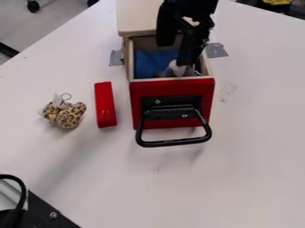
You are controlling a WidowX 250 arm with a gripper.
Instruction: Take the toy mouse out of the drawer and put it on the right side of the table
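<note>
Two fingers of the black gripper stand spread over the open, red-fronted drawer; the grey-and-white toy mouse lies inside, near its front. A red block sits beside a leopard-print toy.

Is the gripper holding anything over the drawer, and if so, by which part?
Nothing is held: the gripper is open, its fingers apart. The toy mouse is in the drawer; whether a finger touches it, I can't tell.
</note>
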